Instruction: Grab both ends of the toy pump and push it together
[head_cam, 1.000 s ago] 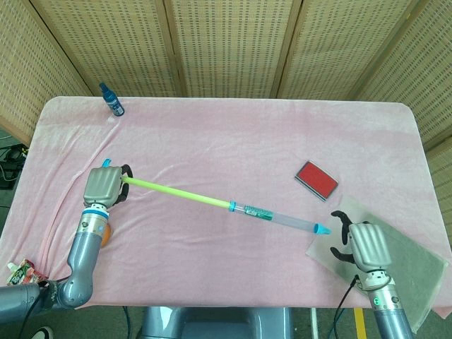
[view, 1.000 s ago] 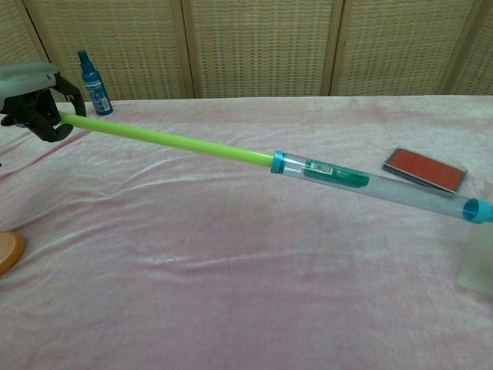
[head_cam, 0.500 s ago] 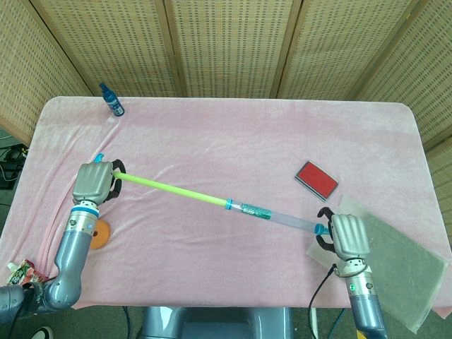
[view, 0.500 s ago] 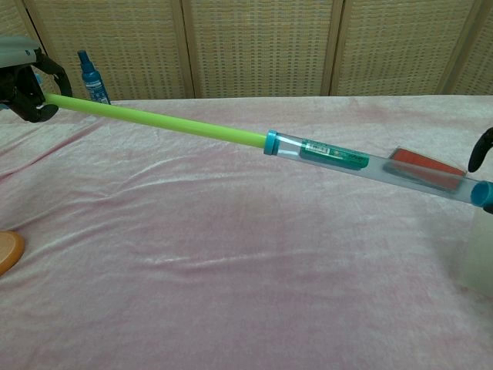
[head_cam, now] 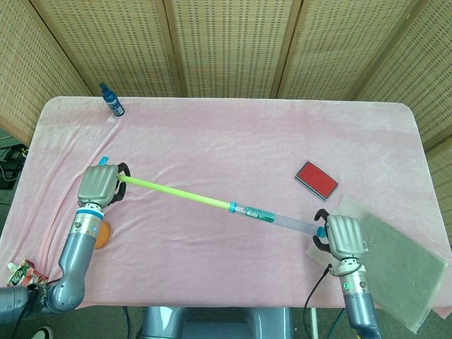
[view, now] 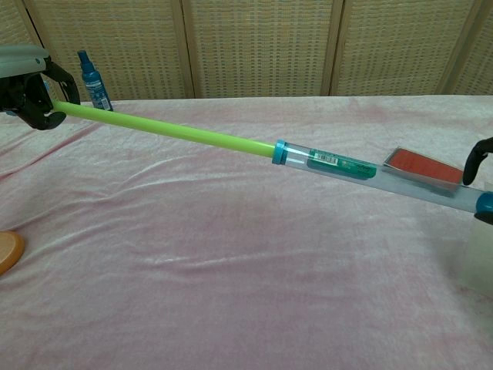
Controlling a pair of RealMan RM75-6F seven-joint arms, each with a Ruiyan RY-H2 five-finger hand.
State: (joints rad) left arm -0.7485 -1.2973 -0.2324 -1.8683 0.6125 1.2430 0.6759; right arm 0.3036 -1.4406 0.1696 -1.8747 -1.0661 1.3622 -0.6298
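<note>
1. Head view: the toy pump runs diagonally from left of centre to lower right, rod fully extended. Our left hand grips the green rod end. Our right hand, half a second ago just reaching the blue cap, now has its fingers curled about the barrel end; we judge both ends held and the push ready to begin.
2. Chest view: left hand at upper left, fingers clenched on the rod; right fingers at the right edge, grasp partly out of frame. Pump lifted off the bench.
3. Containers: a blue bottle at the back left and the clear barrel, with a teal piston inside.
</note>
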